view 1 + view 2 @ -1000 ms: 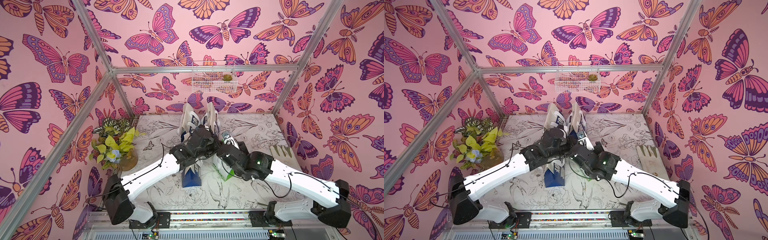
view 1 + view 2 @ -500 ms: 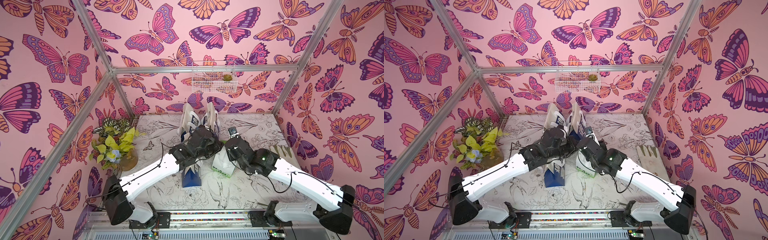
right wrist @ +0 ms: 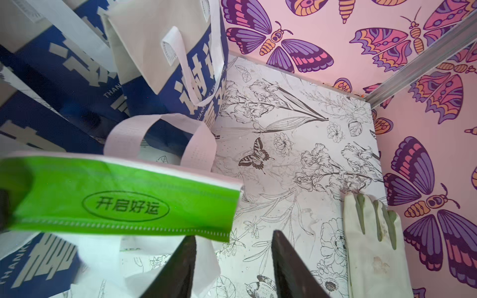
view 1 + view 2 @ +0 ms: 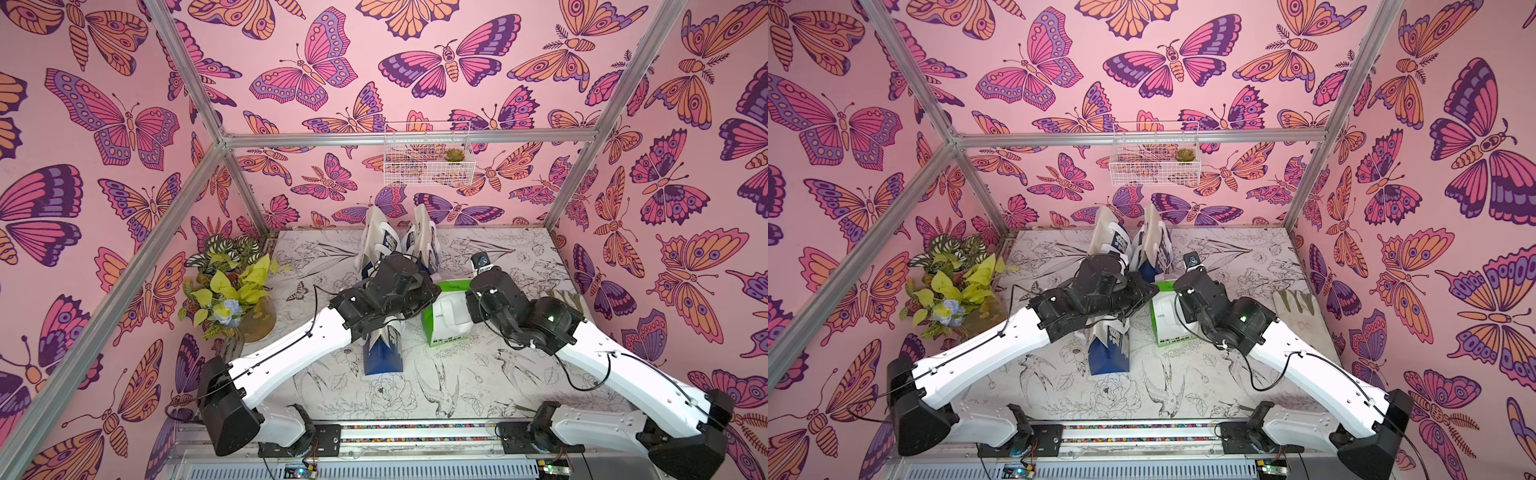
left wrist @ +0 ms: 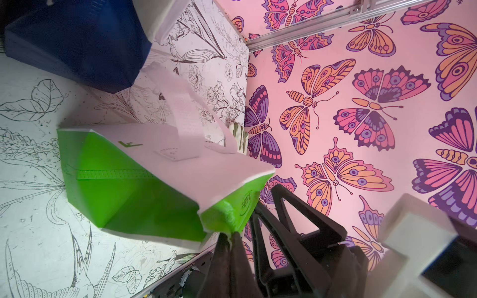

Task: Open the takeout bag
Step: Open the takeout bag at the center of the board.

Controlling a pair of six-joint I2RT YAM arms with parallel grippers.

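Currently the left pincer [image 5: 229, 236] pinches the top rim of the green takeout bag [image 5: 129, 185] mid counter [image 5: 31, 144]; the right pincer [image 3: 233, 234], half open and empty, hovers beside it.

White arms [image 4: 286, 361]; black joints [image 4: 226, 411]; thin cables [image 4: 582, 388]

— What is the left gripper [image 5: 229, 236] doing?
— It is pinching the green bag's [image 5: 129, 185] top corner. A blue bag [image 5: 77, 43] is sitting near the green bag.
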